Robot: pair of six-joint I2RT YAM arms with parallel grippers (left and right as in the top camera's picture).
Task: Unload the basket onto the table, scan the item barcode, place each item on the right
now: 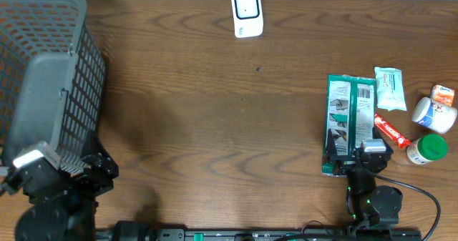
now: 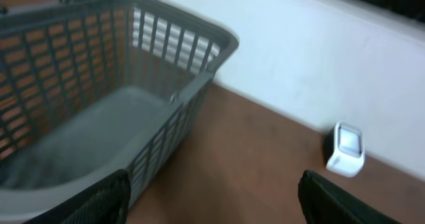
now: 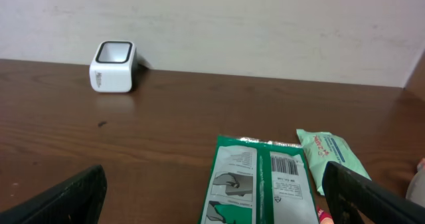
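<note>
Right gripper [image 3: 214, 177] jaws stand wide apart, empty, low over the near end of the green rectangular foil packet [image 1: 349, 109], barcode face up. Left gripper [image 2: 216, 187], likewise spread and empty, hangs far left of the packet. White cuboid plastic scanner [image 1: 247, 12] stands beyond the packet, leftward.

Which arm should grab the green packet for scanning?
The right arm: its jaws stand open at the near end of the packet, barcode facing up. The left arm sits far off beside the basket.
</note>
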